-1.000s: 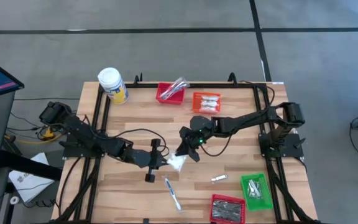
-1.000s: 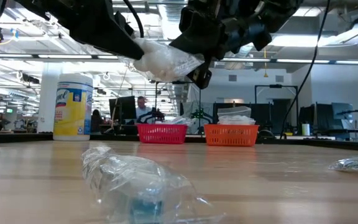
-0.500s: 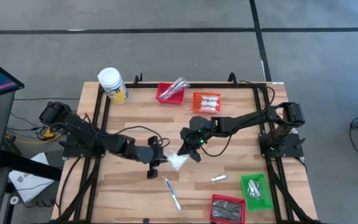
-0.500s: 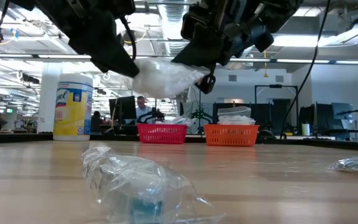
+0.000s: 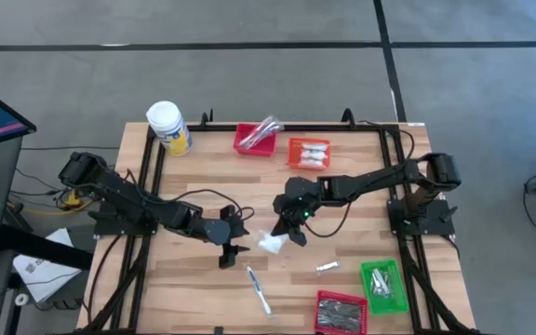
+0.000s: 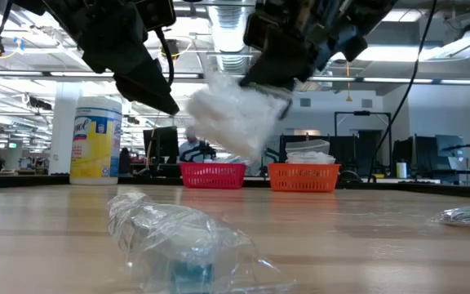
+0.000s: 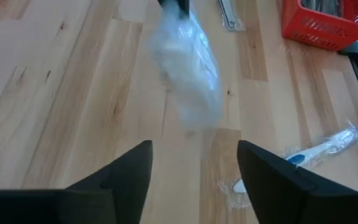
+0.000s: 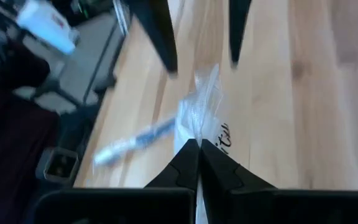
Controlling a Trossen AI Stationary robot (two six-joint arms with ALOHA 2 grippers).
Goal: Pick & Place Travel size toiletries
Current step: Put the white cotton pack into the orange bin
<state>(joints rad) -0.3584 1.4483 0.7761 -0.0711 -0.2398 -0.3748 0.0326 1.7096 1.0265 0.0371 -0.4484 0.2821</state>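
A clear-wrapped white packet (image 5: 270, 243) hangs above the middle of the table; it also shows in the low view (image 6: 231, 122). My right gripper (image 5: 291, 229) is shut on it, seen in its wrist view (image 8: 197, 163). My left gripper (image 5: 234, 236) stands open just left of the packet, touching nothing. In its own wrist view its gripper (image 7: 194, 165) faces the packet (image 7: 185, 68) across a gap. A wrapped blue-and-white stick (image 5: 259, 290) lies on the near part of the table (image 5: 184, 279). My right gripper pinches the end of the packet's clear wrap (image 8: 199, 132) between its two shut fingers. The fingers slant down from the table's right side. The packet hangs tilted below them (image 6: 274, 96), clear of the table.
A white-lidded yellow jar (image 5: 168, 127) stands at the far left corner. Red (image 5: 255, 140) and orange (image 5: 309, 154) baskets sit along the far edge. Green (image 5: 382, 282) and red (image 5: 341, 312) baskets sit at the near right. A small silver packet (image 5: 328, 268) lies beside them.
My left gripper has rolled, opened and let go of the packet. The packet was held level between both grippers. It now hangs only from my right gripper, its freed left end dropped and swung down.
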